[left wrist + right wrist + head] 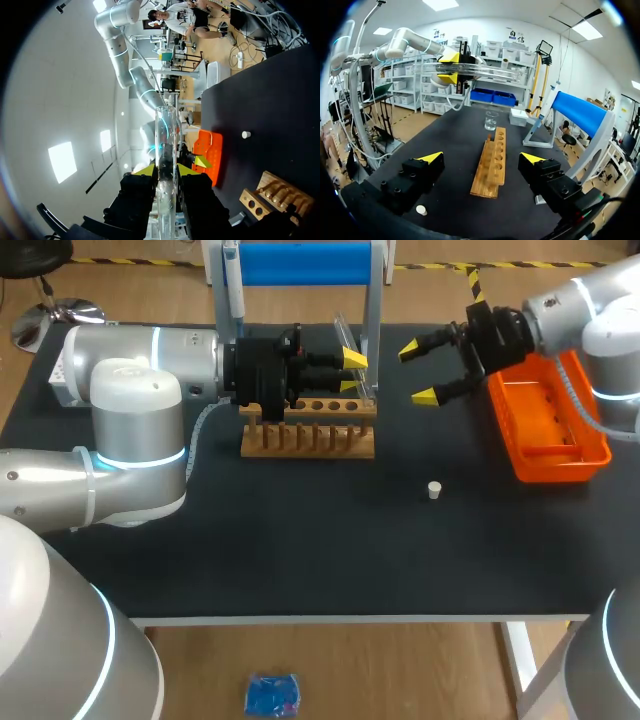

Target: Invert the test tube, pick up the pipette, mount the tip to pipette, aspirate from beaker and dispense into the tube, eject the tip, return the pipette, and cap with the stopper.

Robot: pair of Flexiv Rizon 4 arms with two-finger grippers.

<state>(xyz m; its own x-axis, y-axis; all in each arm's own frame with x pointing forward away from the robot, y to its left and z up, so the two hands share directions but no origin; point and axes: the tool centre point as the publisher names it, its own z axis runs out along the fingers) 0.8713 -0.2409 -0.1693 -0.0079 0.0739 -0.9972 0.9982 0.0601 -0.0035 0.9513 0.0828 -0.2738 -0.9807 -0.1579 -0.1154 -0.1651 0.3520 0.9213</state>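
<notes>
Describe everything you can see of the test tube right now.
The test tube is a slim, clear cylinder, glass or clear plastic by its look, with a rounded far end. The left gripper is shut on it, a yellow-tipped finger on either side, its length reaching out crosswise to both sides of the fingertips. It hangs tilted in the air above the wooden rack, touching nothing else. Its contents cannot be told.

Black matte rectangular table top stands on white metal legs over a light brown wood-pattern floor. Yellow-and-black striped floor tape is laid on the far side. White painted walls, rectangular ceiling light panels and metal storage shelving with bins noted.
</notes>
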